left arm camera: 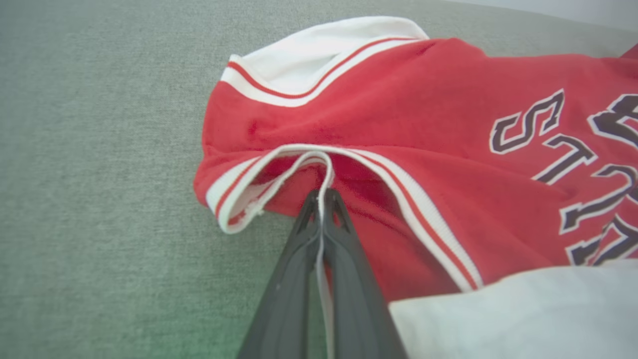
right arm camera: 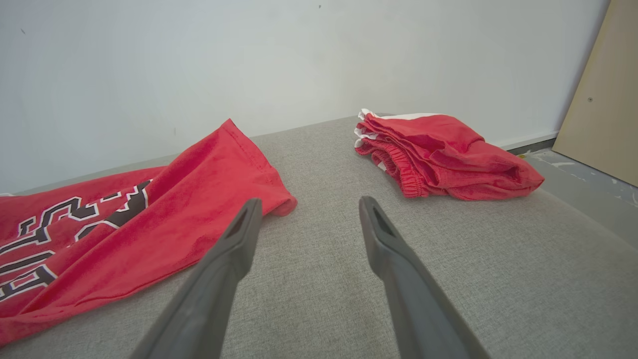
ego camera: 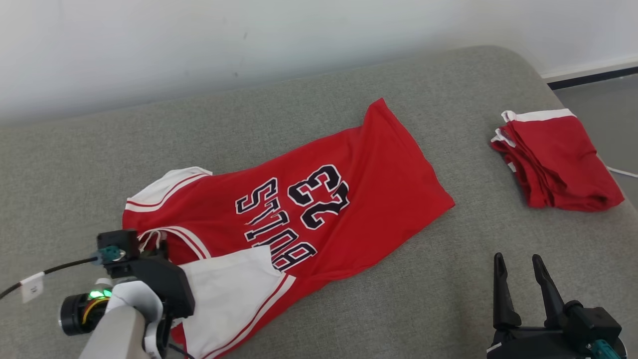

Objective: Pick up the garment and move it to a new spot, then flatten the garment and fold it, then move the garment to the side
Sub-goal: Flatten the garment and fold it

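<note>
Garment, its white trim tight within left gripper

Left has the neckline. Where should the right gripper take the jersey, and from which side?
The hem corner of the jersey nearest the right gripper, approached low over the cushion from the right. It juts toward the open fingers and lies opposite the neckline trim the left gripper pinches.
</note>
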### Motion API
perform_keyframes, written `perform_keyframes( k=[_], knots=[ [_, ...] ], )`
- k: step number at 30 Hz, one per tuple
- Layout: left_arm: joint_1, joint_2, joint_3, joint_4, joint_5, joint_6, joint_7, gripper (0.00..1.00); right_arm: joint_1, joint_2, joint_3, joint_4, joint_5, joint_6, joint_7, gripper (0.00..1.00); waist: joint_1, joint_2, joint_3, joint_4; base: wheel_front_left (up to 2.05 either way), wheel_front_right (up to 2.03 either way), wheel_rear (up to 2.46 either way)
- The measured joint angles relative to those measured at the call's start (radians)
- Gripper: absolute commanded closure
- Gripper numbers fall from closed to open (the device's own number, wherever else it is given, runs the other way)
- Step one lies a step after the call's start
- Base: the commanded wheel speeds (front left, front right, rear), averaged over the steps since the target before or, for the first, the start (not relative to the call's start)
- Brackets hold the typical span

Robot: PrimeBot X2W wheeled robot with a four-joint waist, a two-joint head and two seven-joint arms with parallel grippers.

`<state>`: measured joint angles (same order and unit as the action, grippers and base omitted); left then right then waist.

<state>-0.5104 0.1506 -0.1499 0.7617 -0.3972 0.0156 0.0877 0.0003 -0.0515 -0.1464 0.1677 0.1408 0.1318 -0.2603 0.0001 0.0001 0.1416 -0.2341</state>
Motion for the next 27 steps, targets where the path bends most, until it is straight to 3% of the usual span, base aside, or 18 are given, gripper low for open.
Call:
perform_keyframes(
  k=[11,18,24,25,26,27],
  knots=[
    [-0.001,0.095,0.009,-0.035,0.026,0.014,-0.017,1.0,-0.009,0.0,0.009,0.0,0.0,0.0,-0.001,0.0,-0.0001,-0.0001,0.019,0.019,0.0,0.0,0.0],
    [-0.041,0.203,0.02,-0.017,0.05,0.025,-0.035,1.0,-0.021,0.0,0.013,-0.011,-0.001,0.0,-0.001,0.0,-0.0001,0.0,0.046,0.004,0.0,0.0,0.0],
    [-0.079,0.235,0.02,-0.005,0.054,0.016,-0.065,1.0,-0.025,0.0,0.012,-0.014,-0.002,0.0,-0.001,0.0,-0.0001,0.0,0.068,-0.002,0.0,0.0,0.0],
    [-0.081,0.234,0.02,-0.004,0.054,0.011,-0.077,0.79,-0.026,0.0,0.012,-0.014,-0.002,0.0,-0.001,0.0,-0.0001,0.0,0.069,0.0,0.0,0.0,0.0],
    [-0.081,0.231,0.018,-0.006,0.054,0.011,-0.094,0.51,-0.027,0.0,0.011,-0.013,-0.002,0.0,-0.001,0.0,-0.0001,0.0,0.068,0.002,0.0,0.0,0.0],
    [-0.08,0.225,0.018,-0.008,0.052,0.01,-0.109,0.0,-0.028,0.0,0.009,-0.012,-0.002,0.0,-0.001,0.0,0.0,0.0,0.067,0.005,0.0,0.0,0.0]
  ],
)
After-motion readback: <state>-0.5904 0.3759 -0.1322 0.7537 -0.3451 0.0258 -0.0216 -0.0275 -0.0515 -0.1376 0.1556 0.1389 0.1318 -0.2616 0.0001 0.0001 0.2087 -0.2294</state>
